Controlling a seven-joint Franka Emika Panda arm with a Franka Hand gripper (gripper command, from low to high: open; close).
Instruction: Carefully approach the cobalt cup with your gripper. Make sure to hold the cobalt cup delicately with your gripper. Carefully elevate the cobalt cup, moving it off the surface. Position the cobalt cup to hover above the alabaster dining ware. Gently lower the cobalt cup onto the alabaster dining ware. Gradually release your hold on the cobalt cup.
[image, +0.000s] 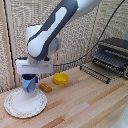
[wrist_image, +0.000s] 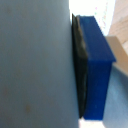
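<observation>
The blue cup (image: 28, 85) stands upright between the dark-blue fingers of my gripper (image: 30, 78), under its white boxy block. The cup is over the far edge of the off-white plate (image: 22, 105) at the exterior view's lower left. I cannot tell whether its base and the plate surface touch. In the wrist view the cup's pale blue wall (wrist_image: 35, 65) fills most of the picture. One blue finger (wrist_image: 97, 70) presses its dark pad against that wall. The gripper is shut on the cup.
A yellow round dish (image: 60, 78) sits on the wooden table (image: 85, 105) to the exterior view's right of the cup. A small orange-brown object (image: 45, 87) lies between them. A black toaster oven with a wire rack (image: 111, 56) stands at the back right.
</observation>
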